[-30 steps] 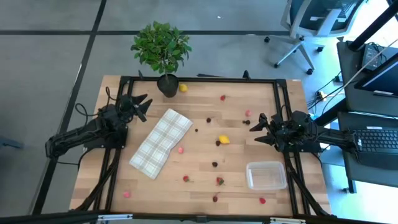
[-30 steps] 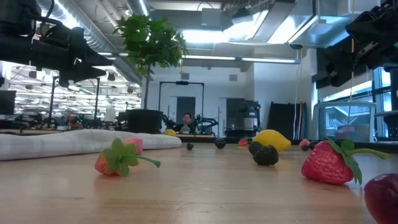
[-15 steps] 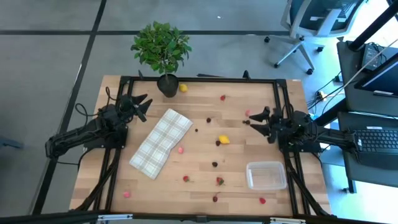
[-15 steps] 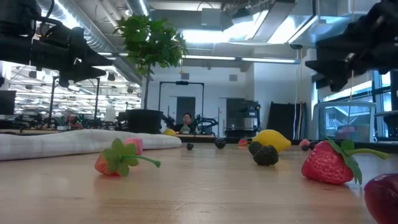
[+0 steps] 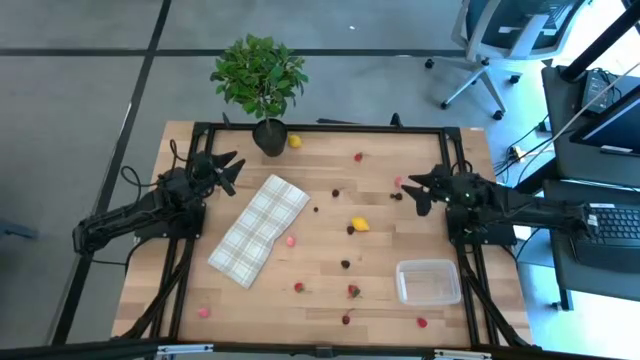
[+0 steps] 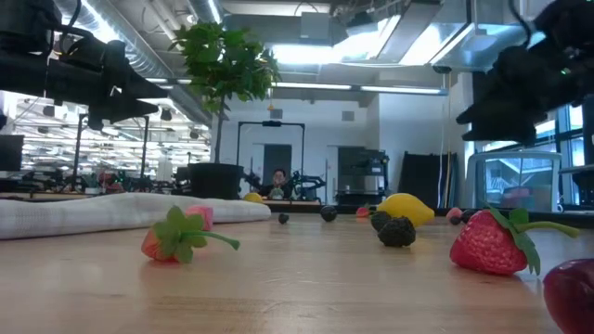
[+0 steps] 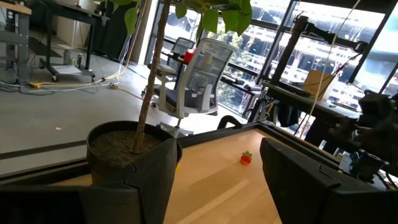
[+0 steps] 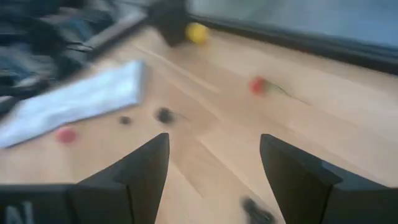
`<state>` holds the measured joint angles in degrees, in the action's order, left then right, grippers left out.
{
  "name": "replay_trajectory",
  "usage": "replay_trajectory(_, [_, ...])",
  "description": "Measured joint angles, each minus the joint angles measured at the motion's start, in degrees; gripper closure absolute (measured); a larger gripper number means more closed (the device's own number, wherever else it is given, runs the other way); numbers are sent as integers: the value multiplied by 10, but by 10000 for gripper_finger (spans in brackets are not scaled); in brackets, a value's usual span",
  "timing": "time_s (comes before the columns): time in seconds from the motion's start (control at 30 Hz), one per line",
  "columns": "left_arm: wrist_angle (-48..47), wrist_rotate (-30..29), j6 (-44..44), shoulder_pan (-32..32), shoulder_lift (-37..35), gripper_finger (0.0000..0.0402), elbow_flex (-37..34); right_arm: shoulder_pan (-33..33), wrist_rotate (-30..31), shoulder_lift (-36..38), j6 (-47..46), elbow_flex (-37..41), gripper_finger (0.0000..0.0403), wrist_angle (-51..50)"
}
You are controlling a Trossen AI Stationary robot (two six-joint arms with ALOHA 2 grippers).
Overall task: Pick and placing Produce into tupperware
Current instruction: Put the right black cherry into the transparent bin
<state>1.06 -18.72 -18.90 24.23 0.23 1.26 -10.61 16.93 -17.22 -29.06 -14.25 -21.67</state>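
Observation:
Tiny toy produce lies scattered over the wooden table: a yellow lemon (image 5: 360, 224), a red strawberry (image 5: 353, 291), a dark berry (image 5: 345, 264) and several more. A pink piece (image 5: 398, 182) and a dark berry (image 5: 396, 196) lie just in front of my right gripper (image 5: 417, 194), which is open, off the table and touching nothing; its wrist view (image 8: 213, 149) looks across the tabletop. The clear tupperware tub (image 5: 428, 282) stands empty on the table, near the right edge. My left gripper (image 5: 228, 170) waits open near the far left corner.
A white-and-grey plaid cloth (image 5: 259, 229) lies left of centre. A potted green plant (image 5: 260, 82) stands at the far edge, with a yellow piece (image 5: 294, 141) beside its pot. A black frame (image 5: 320, 128) rims the table. Office chairs and desks stand beyond.
My right gripper has swung toward the table's far edge, its arm straightening out, and now points toward the pink piece and dark berry. It has stayed open. The produce, the tub and the left arm have kept still.

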Motion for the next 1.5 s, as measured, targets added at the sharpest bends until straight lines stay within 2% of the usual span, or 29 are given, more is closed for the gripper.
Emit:
replay_trajectory(0.1, [0, 0, 0, 0, 0, 176, 0, -8, 20, -64, -37, -51, 150, -52])
replay_trajectory(0.23, [0, 0, 0, 0, 0, 176, 0, -19, 6, -150, -34, -116, 150, -77])
replay_trajectory(0.4, [0, -2, 0, 0, 0, 176, 0, -26, -42, -246, 9, -204, 150, -120])
replay_trajectory(0.6, [0, -2, 0, 0, 0, 176, 0, -27, -66, -346, 101, -292, 150, -256])
replay_trajectory(0.67, [0, -2, 0, 0, 0, 176, 0, -27, -64, -369, 147, -300, 150, -268])
replay_trajectory(0.8, [0, -2, 0, 0, 0, 176, 0, -27, -65, -405, 153, -297, 150, -265])
replay_trajectory(1.03, [0, -2, 0, 0, 0, 176, 0, -38, -65, -472, 17, -297, 150, -262])
replay_trajectory(1.23, [0, -2, 0, 0, 0, 176, 0, -59, -65, -533, -51, -296, 150, -265])
replay_trajectory(1.5, [0, -2, 0, 0, 0, 176, 0, -64, -78, -593, -6, -296, 150, -260])
